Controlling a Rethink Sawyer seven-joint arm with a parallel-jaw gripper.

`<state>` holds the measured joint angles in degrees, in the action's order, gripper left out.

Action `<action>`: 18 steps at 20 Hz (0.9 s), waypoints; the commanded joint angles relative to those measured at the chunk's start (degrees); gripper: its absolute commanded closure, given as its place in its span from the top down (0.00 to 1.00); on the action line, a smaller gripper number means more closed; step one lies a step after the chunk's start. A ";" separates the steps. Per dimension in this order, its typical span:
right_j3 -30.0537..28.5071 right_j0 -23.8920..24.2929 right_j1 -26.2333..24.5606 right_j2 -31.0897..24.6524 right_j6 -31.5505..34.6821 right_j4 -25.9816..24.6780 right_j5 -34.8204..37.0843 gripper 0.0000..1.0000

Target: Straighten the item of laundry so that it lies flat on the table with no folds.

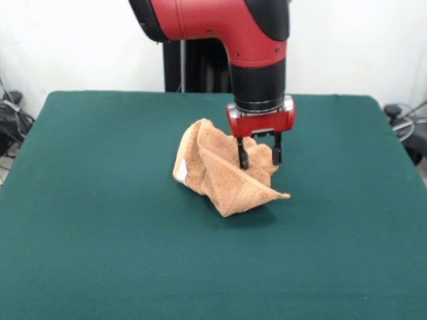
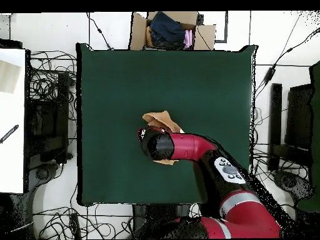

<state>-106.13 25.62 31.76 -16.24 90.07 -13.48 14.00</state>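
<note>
Item: towel (image 1: 223, 172), crumpled mound, mid-tabletop (image 1: 100, 233), a folded corner pointing to 4 o'clock. My claw (image 1: 259, 157): fingers spread, straddling its top ridge, gripping nothing. Risk: closing here could pinch several layers, so lifting would drag the bundle unopened.

The arm (image 1: 220, 27) is being shown in glossy red, with black joint sections and small dark screws dotted along its shell. Directly above the gripper (image 1: 259, 159), a black cylindrical wrist is being ringed by a silver band. Below that band, a red block is being seen, carrying two thin black fingers (image 1: 243, 155). Farther back from the gripper, a grey panel with dark buttons (image 2: 229, 170) is being displayed on the arm.
</note>
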 commanded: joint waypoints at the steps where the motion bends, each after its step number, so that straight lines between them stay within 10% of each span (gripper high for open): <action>1: 1.69 1.01 -0.75 -3.67 -0.85 -3.83 4.22 1.00; 18: 2.40 0.30 -0.24 -3.48 -0.20 -4.20 5.17 1.00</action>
<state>-106.13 25.65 31.75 -17.09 90.07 -14.82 14.00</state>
